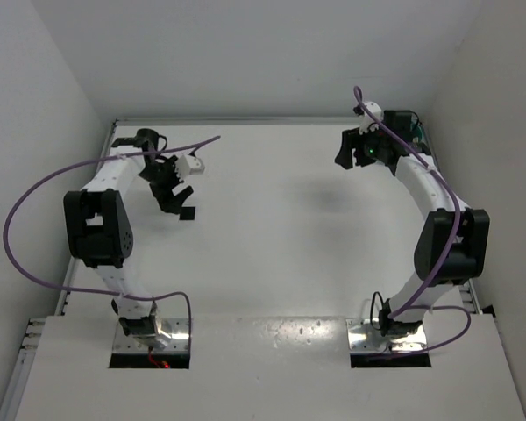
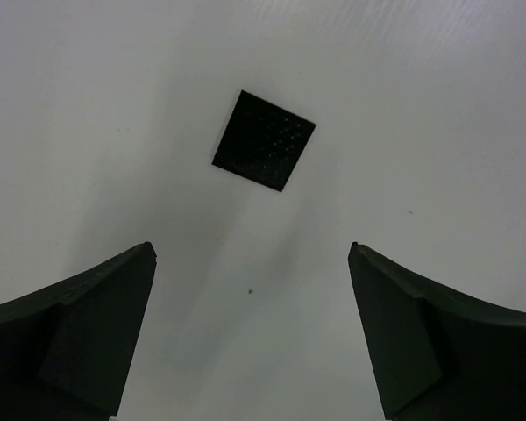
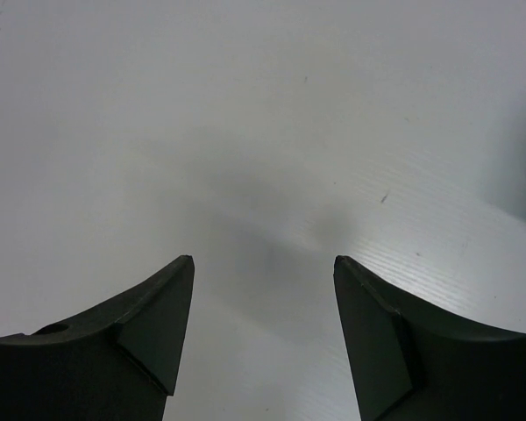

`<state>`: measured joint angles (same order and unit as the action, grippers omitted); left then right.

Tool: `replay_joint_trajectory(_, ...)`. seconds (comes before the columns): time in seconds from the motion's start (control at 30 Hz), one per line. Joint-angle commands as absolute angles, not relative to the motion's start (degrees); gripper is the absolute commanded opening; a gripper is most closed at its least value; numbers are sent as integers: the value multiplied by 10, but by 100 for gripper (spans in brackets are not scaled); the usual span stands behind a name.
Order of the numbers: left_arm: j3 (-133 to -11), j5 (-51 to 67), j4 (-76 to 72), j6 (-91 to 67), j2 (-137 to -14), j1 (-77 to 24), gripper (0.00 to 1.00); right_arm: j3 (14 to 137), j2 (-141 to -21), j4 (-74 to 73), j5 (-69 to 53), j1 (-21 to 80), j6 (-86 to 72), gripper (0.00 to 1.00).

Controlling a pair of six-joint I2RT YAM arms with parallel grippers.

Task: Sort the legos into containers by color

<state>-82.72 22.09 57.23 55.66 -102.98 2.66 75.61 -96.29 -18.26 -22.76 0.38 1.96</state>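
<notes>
The small flat black square plastic brick (image 2: 265, 140) lies on the white bench (image 2: 438, 105) just ahead of the left end effector (image 2: 250, 250), turned corner-first to its wide-apart, empty jaws, so this arm is nearer; the right end effector (image 3: 263, 259), also spread and empty, is far off.

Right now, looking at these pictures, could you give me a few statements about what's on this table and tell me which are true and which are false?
1. The left pincer stands open, with nothing between its fingers. True.
2. The black square piece lies below the right pincer. False: it shows ahead of the left pincer; the right wrist view holds only bare white table.
3. The right pincer is clamped shut. False: its fingers stand apart and hold nothing.
4. Purple cables run along both arms. True.
</notes>
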Motion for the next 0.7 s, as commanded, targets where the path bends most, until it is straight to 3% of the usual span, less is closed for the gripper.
replay_joint_trajectory(0.0,-875,214,621,688,-1050,42,100,785,-963,-192,-272,9,27,66)
replay_joint_trajectory(0.23,-879,249,609,752,-1067,36,100,780,-963,-197,-278,9,33,66)
replay_joint_trajectory(0.47,-790,275,586,817,-1049,9,89,780,-958,-213,-267,9,51,66)
replay_joint_trajectory(0.67,-752,294,498,782,-1049,-2,93,780,-958,-213,-267,9,51,66)
